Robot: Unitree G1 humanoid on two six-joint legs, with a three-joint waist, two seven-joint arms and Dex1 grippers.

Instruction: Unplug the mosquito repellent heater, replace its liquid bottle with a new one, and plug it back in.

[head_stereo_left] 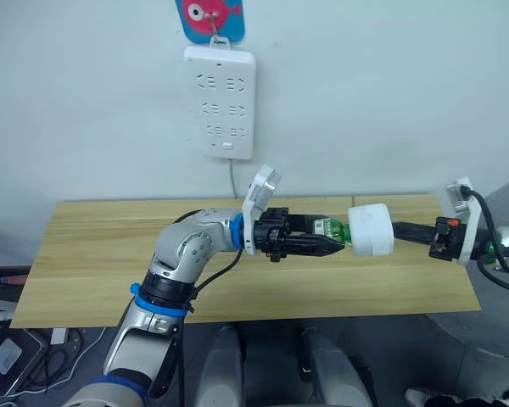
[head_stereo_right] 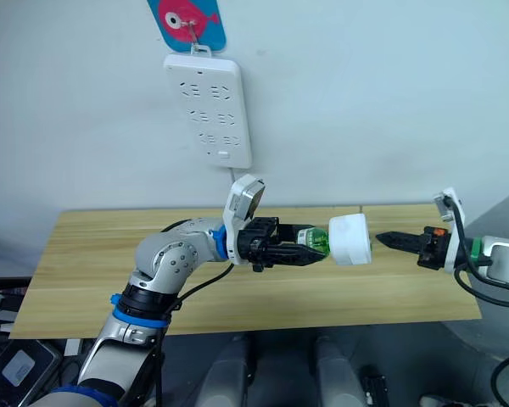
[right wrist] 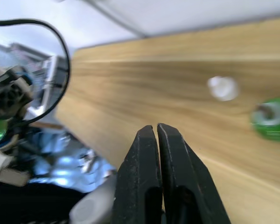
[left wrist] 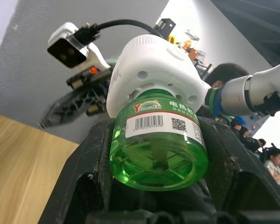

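A: Wooden table (head_stereo_left: 110, 254) against a pale wall, white power strip (head_stereo_left: 220, 102) hanging at 12 o'clock.

B: Left gripper (head_stereo_left: 327, 245) is clamped on the green liquid bottle (left wrist: 156, 144), with the mosquito repellent heater (head_stereo_left: 371, 230) on its neck, at 3 o'clock of the fingers.

A: Right wrist cam catches the right gripper (right wrist: 157, 133) pinched closed on nothing, over a second green bottle (right wrist: 272, 119) lying on the table.

Glossy green translucent plastic bottle (left wrist: 158, 149), matt white plastic heater (left wrist: 154, 70), pale wood-grain table (head_stereo_left: 110, 254).
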